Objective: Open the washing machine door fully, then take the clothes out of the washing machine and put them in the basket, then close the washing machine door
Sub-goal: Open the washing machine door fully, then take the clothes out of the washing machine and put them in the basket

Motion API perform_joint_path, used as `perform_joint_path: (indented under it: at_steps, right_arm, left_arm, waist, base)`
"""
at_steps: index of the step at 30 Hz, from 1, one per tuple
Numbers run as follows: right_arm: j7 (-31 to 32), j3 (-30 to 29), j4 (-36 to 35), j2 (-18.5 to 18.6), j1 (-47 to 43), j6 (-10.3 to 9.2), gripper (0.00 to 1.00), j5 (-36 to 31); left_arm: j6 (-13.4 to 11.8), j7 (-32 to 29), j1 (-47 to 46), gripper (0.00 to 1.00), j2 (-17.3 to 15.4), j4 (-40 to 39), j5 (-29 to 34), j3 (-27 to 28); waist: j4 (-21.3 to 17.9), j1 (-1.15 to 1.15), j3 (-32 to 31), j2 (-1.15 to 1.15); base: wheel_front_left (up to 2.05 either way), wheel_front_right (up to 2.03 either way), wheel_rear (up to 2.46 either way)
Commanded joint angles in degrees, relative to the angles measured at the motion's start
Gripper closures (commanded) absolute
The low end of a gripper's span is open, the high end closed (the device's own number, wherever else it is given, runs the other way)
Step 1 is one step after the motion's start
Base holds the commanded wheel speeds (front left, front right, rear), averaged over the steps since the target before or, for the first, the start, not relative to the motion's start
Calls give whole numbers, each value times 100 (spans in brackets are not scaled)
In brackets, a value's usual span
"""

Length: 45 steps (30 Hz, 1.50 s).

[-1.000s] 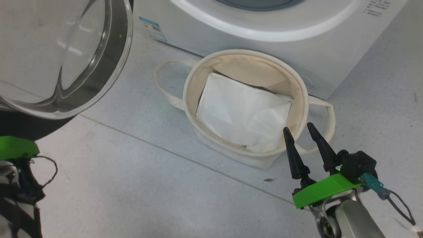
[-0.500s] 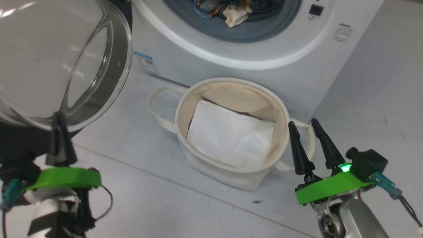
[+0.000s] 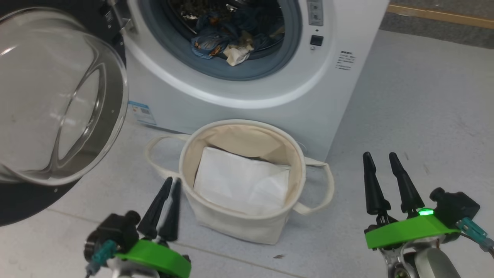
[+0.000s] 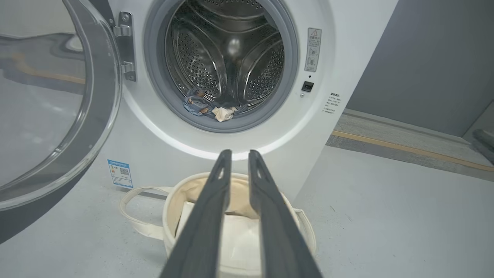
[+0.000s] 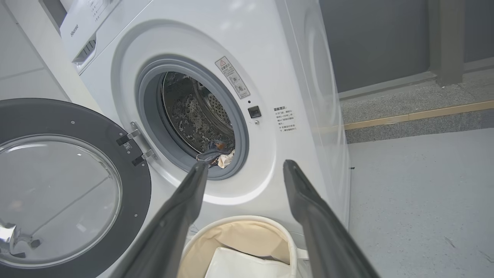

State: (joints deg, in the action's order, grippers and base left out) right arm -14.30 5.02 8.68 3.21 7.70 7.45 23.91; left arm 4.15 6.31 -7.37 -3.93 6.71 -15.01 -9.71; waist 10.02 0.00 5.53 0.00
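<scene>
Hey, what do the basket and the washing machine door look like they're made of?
The basket: matte cream cloth, probably canvas; its sides sag and the loop handles flop. The washing machine door: clear glossy bowl, glass or hard plastic, going by the sharp reflections, set in a shiny black rim, likely plastic.

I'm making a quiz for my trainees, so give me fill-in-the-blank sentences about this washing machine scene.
The washing machine door stands ____.
The basket holds a flat ____ sheet.
The clothes lie in the washing machine, not the ____.
The left gripper is slightly open; the right gripper is ____.
Missing words: open, white, basket, open.
</scene>
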Motion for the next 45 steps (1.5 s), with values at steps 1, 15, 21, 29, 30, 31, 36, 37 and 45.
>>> perform_joint_path:
  at_steps: [1,15,21,29,30,31,36,37,45]
  right_arm:
    - [-70,120,-217,-34,50,3,0,35]
    - [-70,153,155,-34,17,3,0,-74]
    - [-70,122,227,-34,46,3,0,-49]
    - [-70,117,268,-34,104,3,0,-36]
    - [-70,110,278,-34,114,3,0,-35]
    - [-70,109,287,-34,124,3,0,-34]
    - [-70,130,310,-34,169,3,0,-26]
    - [-70,136,313,-34,179,3,0,-24]
    - [-70,189,362,-34,225,3,0,-9]
  left_arm:
    - [18,7,-54,0,-6,-182,35,113]
    - [-477,665,40,0,6,603,251,-43]
    - [-476,778,45,0,25,651,156,-34]
    - [-494,812,44,0,6,675,-21,50]
    - [-493,815,38,0,-8,678,-2,35]
    - [-496,817,32,0,-14,685,7,25]
    - [-464,823,4,0,-30,690,29,-42]
    - [-458,824,-1,0,-30,687,21,-49]
    - [-361,719,-40,0,-26,681,-102,-144]
  waist:
    - [-117,0,-44,0]
    - [-488,0,-86,0]
    - [-544,0,-106,0]
    - [-547,0,-42,0]
    - [-543,0,-29,0]
    - [-540,0,-15,0]
    - [-535,0,37,0]
    - [-533,0,47,0]
    - [-519,0,93,0]
  base:
    - [0,0,0]
    - [0,0,0]
    - [0,0,0]
    - [0,0,0]
    - [0,0,0]
    - [0,0,0]
    - [0,0,0]
    - [0,0,0]
    - [32,-13,-19]
